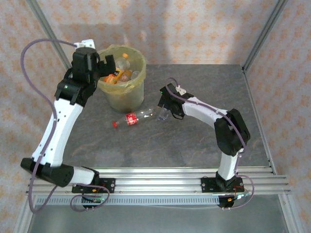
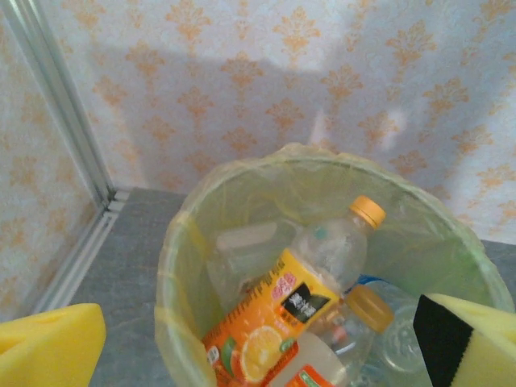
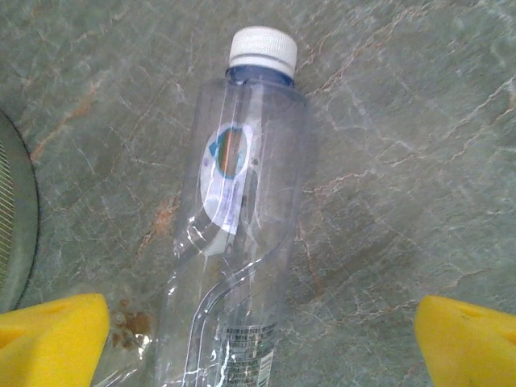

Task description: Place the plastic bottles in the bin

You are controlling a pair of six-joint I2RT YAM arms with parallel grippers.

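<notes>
Right wrist | clear bottle — lying between jaws of wide-spread right pincer

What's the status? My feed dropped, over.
Left gripper open over bin, bottles inside. Right gripper open above white-capped bottle on table. Red-label bottle lies loose near bin.

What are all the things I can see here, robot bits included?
bin: one, pale yellow-green with a yellow bag liner, far left part of the table.
bottles in bin: several, exact count unclear; clear plastic, two with orange caps, one with an orange juice label.
red-label bottle: one, clear with a red cap, lying on the table in front of the bin.
white-capped bottle: one, clear, lying on the table.
table: one, grey marbled.
left claw: one, yellow pads, open above the bin.
right claw: one, yellow pads, open either side of the white-capped bottle.
</notes>
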